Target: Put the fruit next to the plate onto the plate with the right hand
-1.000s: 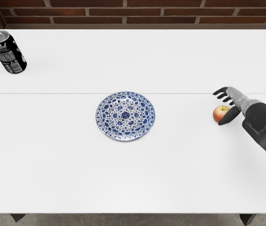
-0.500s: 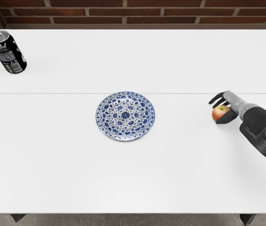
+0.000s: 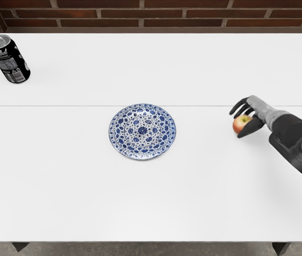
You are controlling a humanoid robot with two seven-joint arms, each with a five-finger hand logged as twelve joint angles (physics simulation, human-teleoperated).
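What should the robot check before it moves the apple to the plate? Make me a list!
1. Right hand grips the apple: ok, curled round it.
2. Apple lifted off the table: cannot tell.
3. Plate has room: ok, nothing on it.
4. Way from apple to plate: ok, nothing lies between.
5. Can out of the way: ok, it stands at the far left corner.

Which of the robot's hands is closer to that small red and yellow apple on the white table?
Right. The right hand is curled around the small red and yellow apple, touching it. The left hand is not in view.
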